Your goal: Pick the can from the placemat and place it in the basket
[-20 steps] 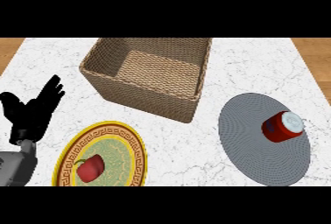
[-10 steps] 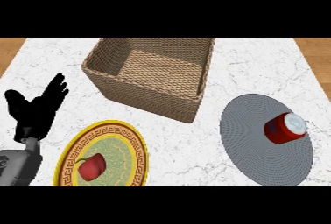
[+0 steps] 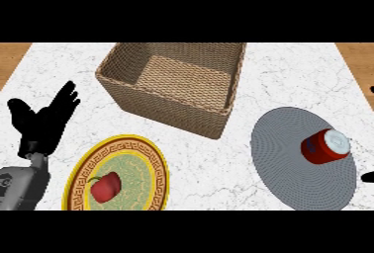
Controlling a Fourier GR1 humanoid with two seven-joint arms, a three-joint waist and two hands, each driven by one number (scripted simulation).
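The white marbled bench (image 3: 285,74) carries all items; the woven basket (image 3: 175,108) serves as the landmark. The basket stands at the far centre of the bench, open side up, with nothing visible inside. The round grey placemat (image 3: 288,163) lies flat to the near right of the basket, close to its near corner but apart from it. The yellow-rimmed patterned plate (image 3: 137,160) lies to the near left of the basket, also apart from it. The left hand (image 3: 45,123) shows to the left of the basket, above the bench and just beyond the plate's far-left rim; its fingers are straight and spread, pointing up, and it holds nothing. The red can (image 3: 320,149) rests on the right part of the placemat, well apart from the basket, pale end turned away from it; upright or tipped cannot be determined. A red pepper (image 3: 106,187) lies on the plate. Only black slivers of the right hand (image 3: 369,176) show, right of the placemat; whether it is spread or closed cannot be determined.
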